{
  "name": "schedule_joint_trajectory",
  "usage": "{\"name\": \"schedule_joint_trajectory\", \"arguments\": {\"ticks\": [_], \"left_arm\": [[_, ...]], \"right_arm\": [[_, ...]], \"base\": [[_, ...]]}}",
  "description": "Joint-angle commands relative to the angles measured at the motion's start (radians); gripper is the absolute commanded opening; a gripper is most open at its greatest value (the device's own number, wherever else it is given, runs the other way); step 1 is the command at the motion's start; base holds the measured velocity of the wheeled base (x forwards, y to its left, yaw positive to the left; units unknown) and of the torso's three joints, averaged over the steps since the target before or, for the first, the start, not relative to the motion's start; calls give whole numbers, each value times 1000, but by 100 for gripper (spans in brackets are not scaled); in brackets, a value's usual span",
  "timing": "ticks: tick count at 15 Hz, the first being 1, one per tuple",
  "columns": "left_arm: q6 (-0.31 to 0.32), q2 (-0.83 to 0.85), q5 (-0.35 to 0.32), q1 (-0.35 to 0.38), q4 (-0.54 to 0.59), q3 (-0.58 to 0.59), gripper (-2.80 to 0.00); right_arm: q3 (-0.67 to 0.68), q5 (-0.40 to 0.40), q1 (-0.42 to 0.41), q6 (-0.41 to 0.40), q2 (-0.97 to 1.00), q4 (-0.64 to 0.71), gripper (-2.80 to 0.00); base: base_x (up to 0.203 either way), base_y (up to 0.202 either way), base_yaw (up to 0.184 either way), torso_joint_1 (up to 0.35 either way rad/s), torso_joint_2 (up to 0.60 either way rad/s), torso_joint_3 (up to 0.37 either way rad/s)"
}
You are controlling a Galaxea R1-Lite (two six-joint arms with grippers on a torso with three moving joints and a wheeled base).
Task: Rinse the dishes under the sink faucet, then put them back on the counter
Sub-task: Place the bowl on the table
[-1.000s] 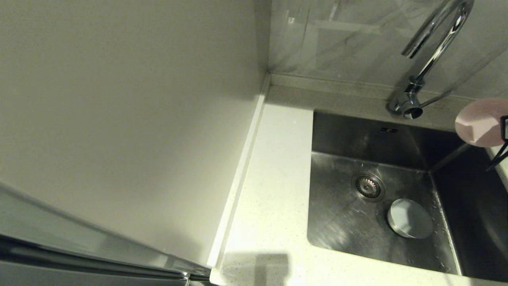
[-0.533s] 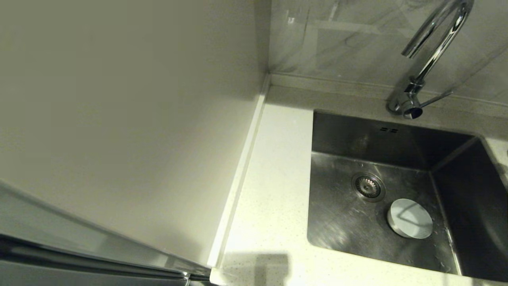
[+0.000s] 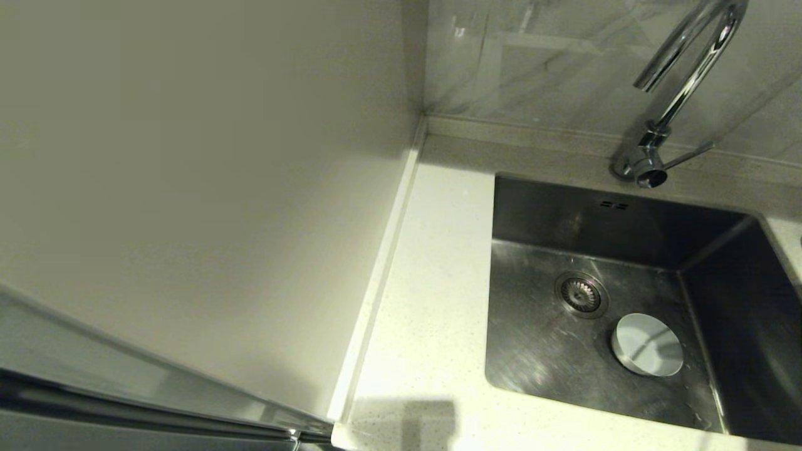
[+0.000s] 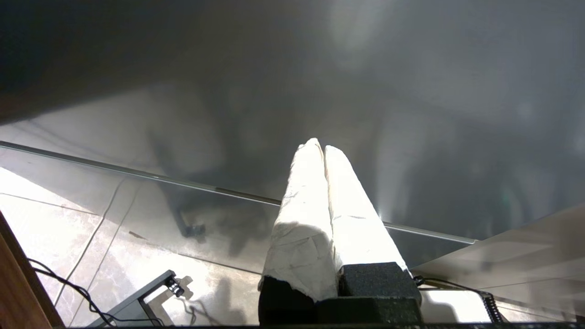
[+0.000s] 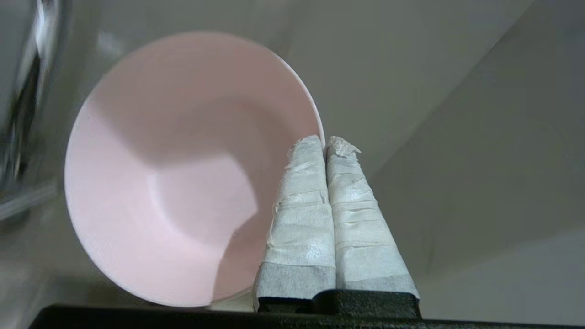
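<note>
My right gripper (image 5: 325,141) is shut on the rim of the pale pink bowl (image 5: 183,173), with one finger inside the rim and one outside. Bowl and gripper are outside the head view. A pale bluish-white bowl (image 3: 647,344) stands upright on the floor of the steel sink (image 3: 539,357), near the drain strainer (image 3: 581,294). The chrome gooseneck faucet (image 3: 686,69) rises behind the sink, its thin lever (image 3: 689,155) pointing right. No water runs from it. The third bowl is out of view. My left gripper (image 4: 322,147) is shut on nothing, parked away from the sink.
The white speckled counter (image 3: 432,300) runs along the sink's left side, with a raised edge strip (image 3: 376,282) against the cream wall panel (image 3: 188,188). Two overflow slots (image 3: 613,204) mark the sink's back wall. A metal edge (image 3: 156,401) crosses the lower left.
The pink bowl and the right gripper have gone out of the head view past its right edge. The shadow over the bowl in the sink has lifted; that bowl has not moved.
</note>
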Motion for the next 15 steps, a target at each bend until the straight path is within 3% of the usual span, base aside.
{"name": "schedule_joint_trajectory", "arguments": {"ticks": [1, 5, 8, 12, 15], "left_arm": [[-1, -3, 2, 0, 0, 0, -280], [-1, -3, 0, -1, 0, 0, -280], [-1, -3, 0, 0, 0, 0, -280], [-1, -3, 0, -1, 0, 0, -280], [-1, -3, 0, 0, 0, 0, -280]], "right_arm": [[-34, -7, -13, -4, -38, 298, -280], [-258, -67, -87, -5, -98, 1075, -280], [-468, -91, -210, -12, -84, 1479, -280], [-510, -92, -305, -87, 13, 1544, -280], [-522, -95, -312, -104, 93, 1535, -280]], "base": [[0, 0, 0, 0, 0, 0], [0, 0, 0, 0, 0, 0], [0, 0, 0, 0, 0, 0], [0, 0, 0, 0, 0, 0], [0, 0, 0, 0, 0, 0]]}}
